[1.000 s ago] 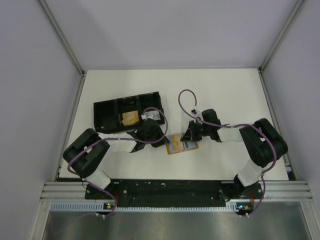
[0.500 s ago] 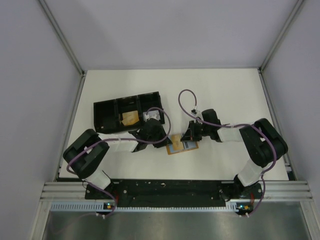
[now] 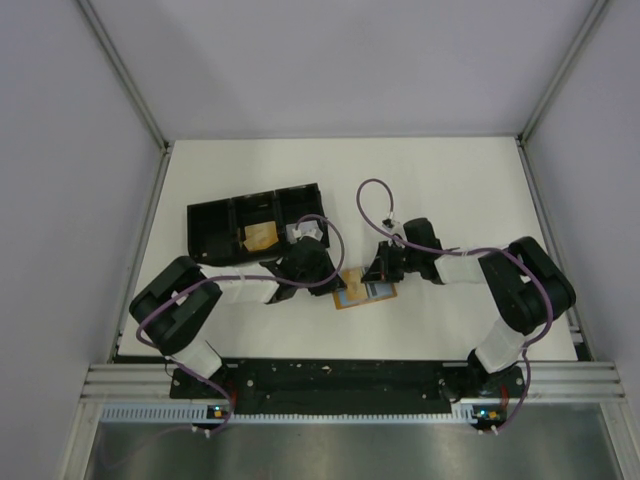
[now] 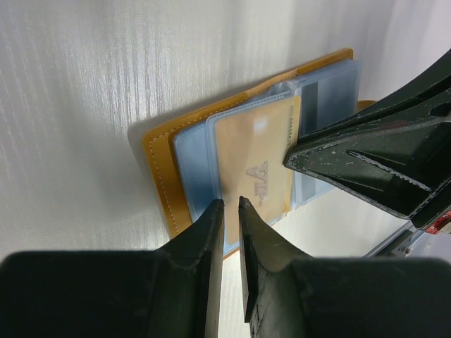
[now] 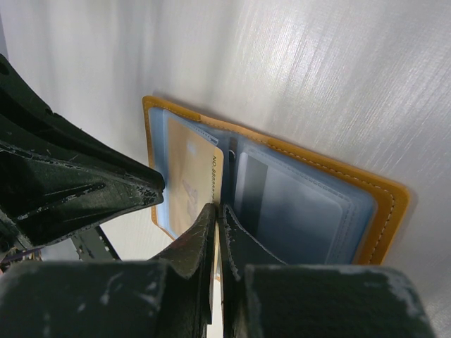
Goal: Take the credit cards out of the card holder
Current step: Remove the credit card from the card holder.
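Left tool eases to slit over card, no hold seen; right tool shut, pressing holder; card still sleeved.

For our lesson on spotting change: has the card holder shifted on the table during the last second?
No. The card holder lies at the same spot as before, just below and right of the black tray and its near right corner.

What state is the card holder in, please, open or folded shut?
Open: the card holder lies spread flat, clear inner pockets facing up, a tan card in one.
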`<action>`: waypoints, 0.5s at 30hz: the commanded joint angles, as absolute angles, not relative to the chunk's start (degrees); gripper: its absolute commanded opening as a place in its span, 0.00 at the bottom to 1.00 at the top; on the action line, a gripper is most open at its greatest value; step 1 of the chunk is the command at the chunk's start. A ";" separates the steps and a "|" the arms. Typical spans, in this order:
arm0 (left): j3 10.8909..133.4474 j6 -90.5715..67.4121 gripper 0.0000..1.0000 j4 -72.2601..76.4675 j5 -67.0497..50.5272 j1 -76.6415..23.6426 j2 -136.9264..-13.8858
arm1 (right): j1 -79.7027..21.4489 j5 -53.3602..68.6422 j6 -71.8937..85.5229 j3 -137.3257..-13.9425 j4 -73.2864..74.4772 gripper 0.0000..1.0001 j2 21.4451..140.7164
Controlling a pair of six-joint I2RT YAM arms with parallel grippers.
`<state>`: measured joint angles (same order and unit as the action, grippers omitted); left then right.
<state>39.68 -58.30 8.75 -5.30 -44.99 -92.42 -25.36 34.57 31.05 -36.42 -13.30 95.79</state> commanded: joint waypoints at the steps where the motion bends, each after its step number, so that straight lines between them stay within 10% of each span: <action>1: 41.48 -57.22 0.18 9.84 -5.18 -45.44 -92.02 | -25.31 33.13 29.09 -37.00 -13.01 0.00 95.71; 15: 38.06 -59.76 0.08 9.67 -6.24 -45.35 -95.27 | -24.61 35.68 31.90 -35.43 -16.25 0.01 95.80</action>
